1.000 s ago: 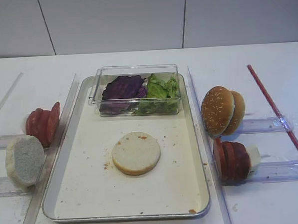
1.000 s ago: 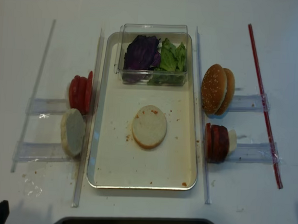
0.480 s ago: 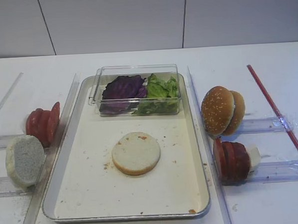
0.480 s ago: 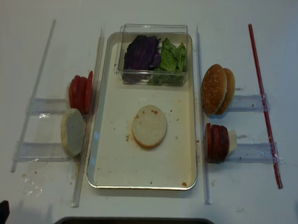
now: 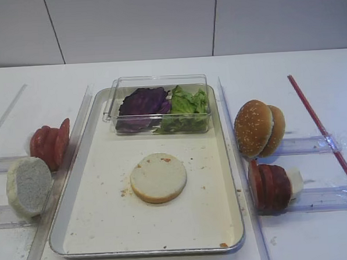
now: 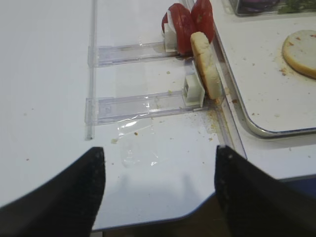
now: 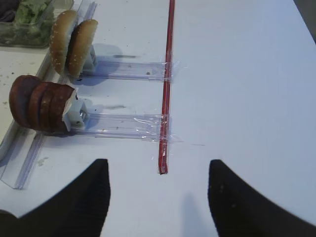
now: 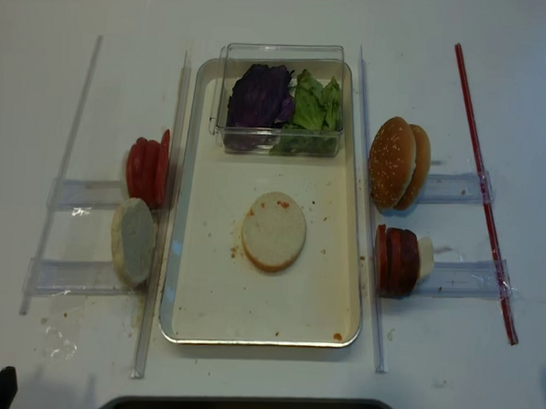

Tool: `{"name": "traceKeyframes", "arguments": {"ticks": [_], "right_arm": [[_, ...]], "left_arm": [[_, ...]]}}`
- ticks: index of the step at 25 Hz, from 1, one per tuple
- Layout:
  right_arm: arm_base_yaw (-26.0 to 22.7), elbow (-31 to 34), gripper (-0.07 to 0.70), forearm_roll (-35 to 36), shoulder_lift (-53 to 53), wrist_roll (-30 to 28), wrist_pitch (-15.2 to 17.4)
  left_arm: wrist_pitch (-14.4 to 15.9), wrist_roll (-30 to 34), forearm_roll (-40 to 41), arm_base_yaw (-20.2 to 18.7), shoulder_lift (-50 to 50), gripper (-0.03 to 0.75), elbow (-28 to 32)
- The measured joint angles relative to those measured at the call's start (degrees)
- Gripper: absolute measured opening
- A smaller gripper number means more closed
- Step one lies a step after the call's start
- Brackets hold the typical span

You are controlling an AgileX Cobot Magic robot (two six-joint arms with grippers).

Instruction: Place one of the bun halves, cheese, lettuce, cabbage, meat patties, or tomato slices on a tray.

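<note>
One pale bun half lies flat mid-tray, fwd-right of my left gripper, the nearer arm; both grippers' jaws gape apart, empty. Right gripper idles well short of patties.

White table held tray at centre, clear plastic rails w/ food either side, red rod on right.
</note>
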Motion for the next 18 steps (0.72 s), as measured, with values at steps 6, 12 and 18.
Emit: {"name": "traceKeyframes", "arguments": {"ticks": [6,12,18], "right_arm": [[0.0,0.0,0.454,0.0,0.0,0.0,0.0],[0.0,0.0,0.454,0.0,0.0,0.0,0.0],[0.0,0.0,0.454,0.0,0.0,0.0,0.0]], "left_arm": [[0.0,0.0,0.0,0.0,0.0,0.437,0.0],[0.0,0.0,0.0,0.0,0.0,0.437,0.0],[0.0,-0.1,0.0,0.0,0.0,0.437,0.0]]}}
